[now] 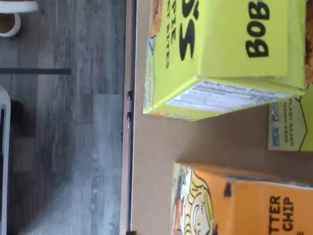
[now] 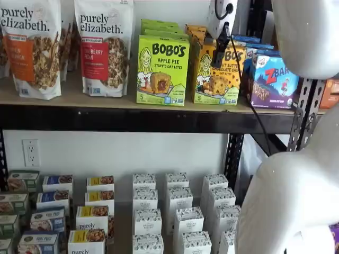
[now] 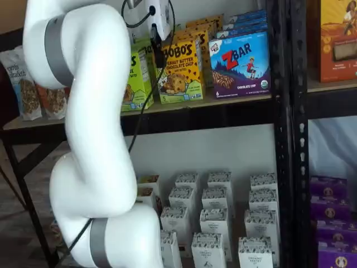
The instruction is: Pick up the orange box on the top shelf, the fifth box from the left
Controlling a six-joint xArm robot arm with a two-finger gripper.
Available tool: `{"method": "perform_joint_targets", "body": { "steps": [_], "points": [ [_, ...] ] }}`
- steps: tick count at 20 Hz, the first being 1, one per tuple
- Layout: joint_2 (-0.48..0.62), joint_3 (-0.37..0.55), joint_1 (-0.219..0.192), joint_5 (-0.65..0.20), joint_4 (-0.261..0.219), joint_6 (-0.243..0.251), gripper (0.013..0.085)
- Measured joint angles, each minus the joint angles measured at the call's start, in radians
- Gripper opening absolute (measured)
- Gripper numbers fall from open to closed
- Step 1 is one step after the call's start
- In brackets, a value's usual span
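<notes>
The two-finger gripper (image 2: 221,48), white-bodied with black fingers, hangs in front of the upper face of the orange box (image 2: 217,72), an upright yellow-orange cardboard carton with black lettering. The fingers appear side-on in both shelf views; they stand at their widest and grasp nothing. The carton stands just behind and below them on the top shelf (image 2: 132,117), a tan wooden board with a black metal front rail. Beside it sits a lime-green upright Bobo's carton (image 2: 162,70); on its other side, a blue-purple Z Bar box (image 2: 276,80).
</notes>
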Motion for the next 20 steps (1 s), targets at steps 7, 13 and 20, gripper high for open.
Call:
{"method": "perform_joint_targets", "body": {
  "steps": [7, 13, 20],
  "points": [
    [-0.007, 0.013, -0.002, -0.020, 0.009, -0.001, 0.0730],
    [-0.004, 0.009, -0.006, -0.018, 0.014, -0.004, 0.0610],
    [-0.002, 0.006, -0.010, -0.014, 0.019, -0.007, 0.0530]
  ]
}}
